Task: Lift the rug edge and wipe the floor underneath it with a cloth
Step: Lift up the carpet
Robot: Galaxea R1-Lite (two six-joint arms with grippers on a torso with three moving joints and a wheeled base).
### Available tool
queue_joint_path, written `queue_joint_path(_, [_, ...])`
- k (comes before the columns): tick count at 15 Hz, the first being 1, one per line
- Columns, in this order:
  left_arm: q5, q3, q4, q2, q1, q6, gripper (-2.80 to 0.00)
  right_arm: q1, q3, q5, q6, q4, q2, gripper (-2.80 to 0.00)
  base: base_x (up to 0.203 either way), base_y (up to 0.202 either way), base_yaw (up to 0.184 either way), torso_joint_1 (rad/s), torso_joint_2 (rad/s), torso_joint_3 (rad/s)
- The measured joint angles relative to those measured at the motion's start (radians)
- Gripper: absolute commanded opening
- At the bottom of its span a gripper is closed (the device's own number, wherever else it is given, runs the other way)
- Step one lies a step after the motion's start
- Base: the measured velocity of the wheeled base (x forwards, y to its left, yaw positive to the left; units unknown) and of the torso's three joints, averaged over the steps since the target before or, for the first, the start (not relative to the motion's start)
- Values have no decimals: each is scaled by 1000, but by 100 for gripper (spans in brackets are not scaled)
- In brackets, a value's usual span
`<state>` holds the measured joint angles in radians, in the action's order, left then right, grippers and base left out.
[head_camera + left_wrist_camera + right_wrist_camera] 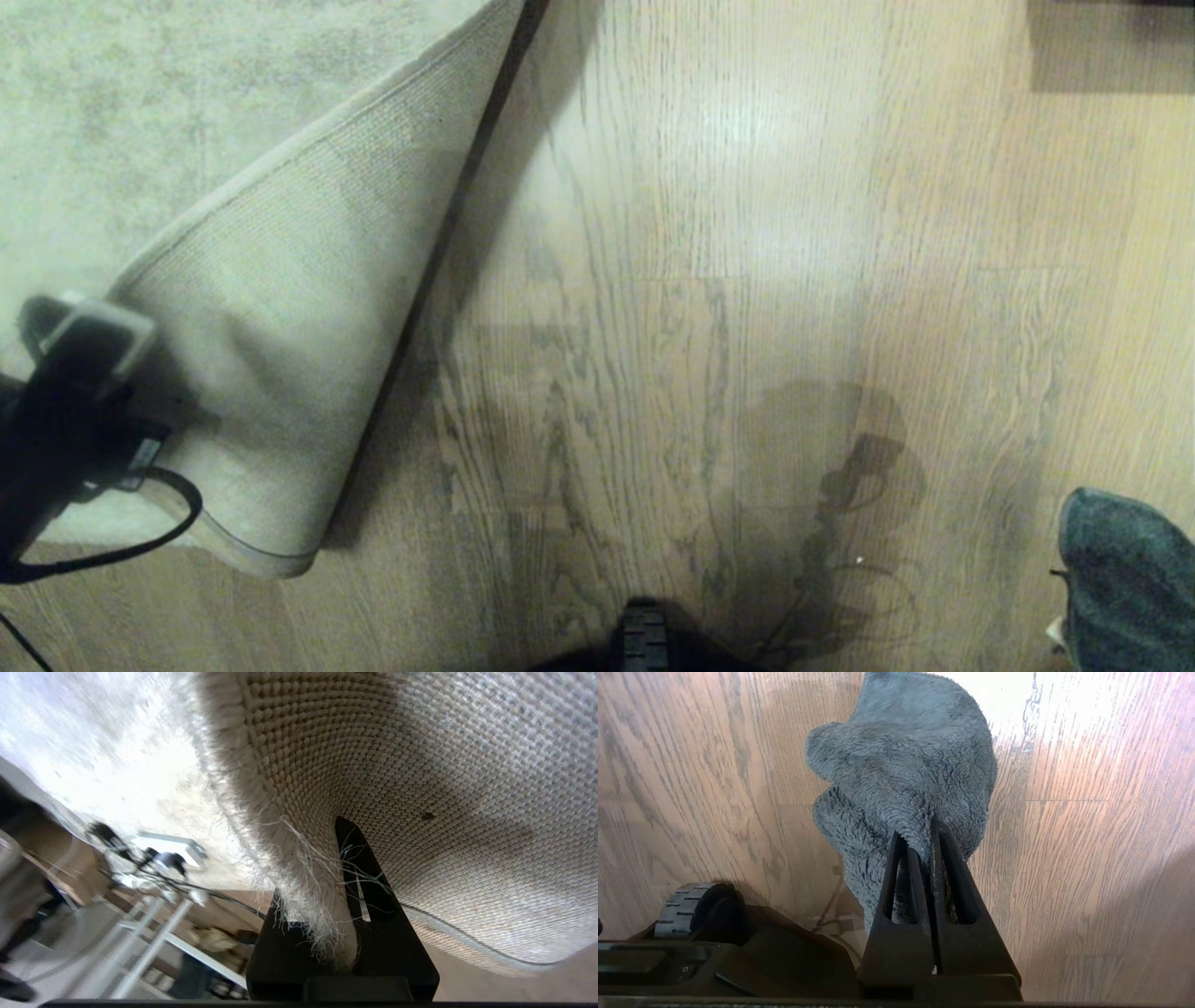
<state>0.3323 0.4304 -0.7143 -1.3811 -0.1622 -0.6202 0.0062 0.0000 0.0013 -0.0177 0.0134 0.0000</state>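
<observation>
Two arms, 1 rug, 1 cloth, 1 floor; entry by view.

Head view: rug (140, 121) at upper left, 1 corner folded back so woven underside shows; rug edge (280, 560) curls up off floor (728, 233) at lower left. Left gripper (89, 331) at far left, w/ black cable looped below it, sits at the folded corner. Bare planks beside the fold exposed, partly in shadow. Cloth (1130, 579) at bottom right corner, well apart from rug; right arm itself not visible here. Base wheel (644, 639) at bottom centre.

Left wrist view: left gripper (348, 896) fingers narrow, pinching rug edge (299, 868) between them; frayed threads hang over fingers (373, 891). Underside of rug fills upper middle and right. White stand (154, 924) w/ cables in background, blurred.

Right wrist view: right gripper (924, 844) fingers pressed together on cloth (901, 774), which hangs bunched above floor (1087, 835); whether cloth touches planks, can't tell. Wheel (684, 907) and base near.

Status, est.: lift done — edge up and held. Cloth in hand but off to the right, not yet at uncovered strip. Left: bring cloth across to planks by the fold, wipe, then lower rug.

Count: rugs 1, lifted corners 1, cloths 1, grippers 2, wheels seen 1.
</observation>
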Motion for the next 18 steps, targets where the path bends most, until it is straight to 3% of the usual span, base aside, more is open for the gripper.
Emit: queue_joint_path(18, [-1, -3, -4, -4, -8, 16, -280, 0, 0, 1, -5, -6, 0, -280, 0, 0, 0, 0, 0, 0])
